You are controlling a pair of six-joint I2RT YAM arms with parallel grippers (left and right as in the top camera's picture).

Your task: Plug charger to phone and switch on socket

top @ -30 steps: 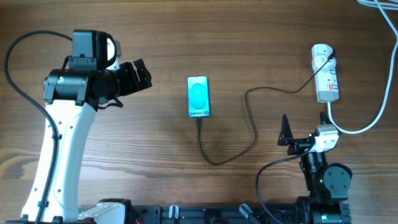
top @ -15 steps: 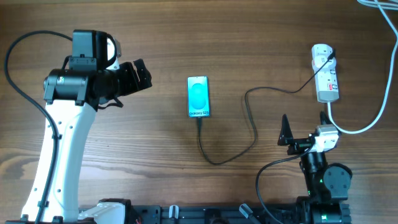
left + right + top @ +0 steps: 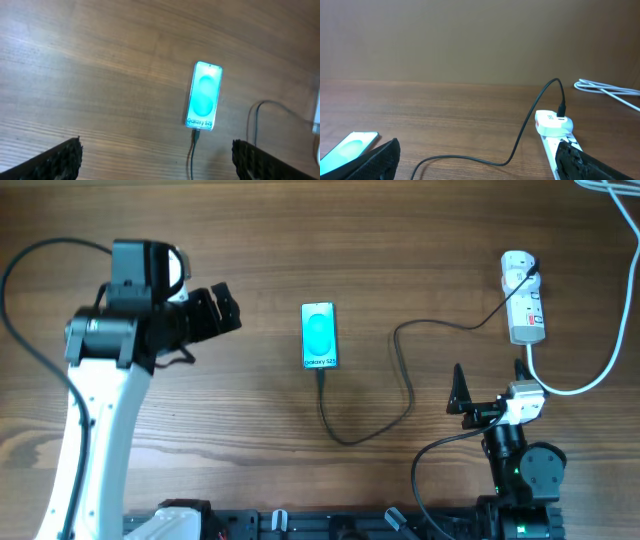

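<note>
Charger (image 3: 321, 385) at phone (image 3: 319, 335) base; socket (image 3: 524, 305) switch state unclear.

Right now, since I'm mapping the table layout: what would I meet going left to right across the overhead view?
Left arm's fingers → phone → socket. The charger and the right arm's fingers overlap others in that direction, so I leave them out.

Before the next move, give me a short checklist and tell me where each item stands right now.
1. Thin black charger cable meets the bottom end of the cyan-screened phone: ok.
2. Fully seated there: cannot tell.
3. Cable's other end plugged into the white oblong power strip: ok.
4. Strip switched on: cannot tell.
5. Left gripper open and empty: ok.
6. Right gripper open and empty: ok.
</note>
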